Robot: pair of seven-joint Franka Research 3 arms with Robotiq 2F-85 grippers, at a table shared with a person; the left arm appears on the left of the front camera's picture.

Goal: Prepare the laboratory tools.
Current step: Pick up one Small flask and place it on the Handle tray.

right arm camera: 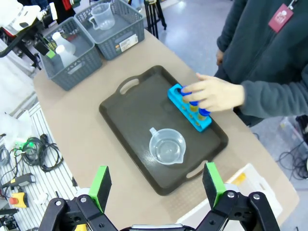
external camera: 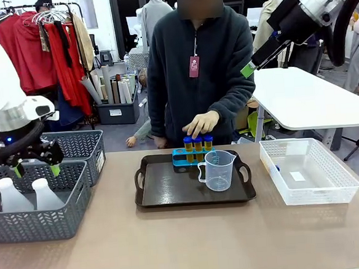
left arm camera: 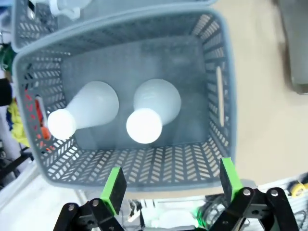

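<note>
Nearest us, a grey mesh basket (external camera: 38,225) is sitting at the left front of the surface (external camera: 187,245), holding two white conical flasks (external camera: 11,197), upright and close together. Our left gripper (left arm camera: 172,185) is hovering above them, jaws spread wide, gripping nothing. Our right gripper (right arm camera: 156,185) is hanging high to the right of the dark tray (external camera: 171,196), also wide and empty. On the tray, a clear measuring beaker (external camera: 219,170) is standing just beside the blue rack (external camera: 182,159), which is carrying yellow blue-capped test tubes (external camera: 198,143). The person's hand (external camera: 201,124) is resting on their caps. Risks we are judging:
- a pad coming down between the flasks and knocking the neighbour or catching the basket wall;
- the tapered neck slipping;
- the right arm meeting the hand.
</note>
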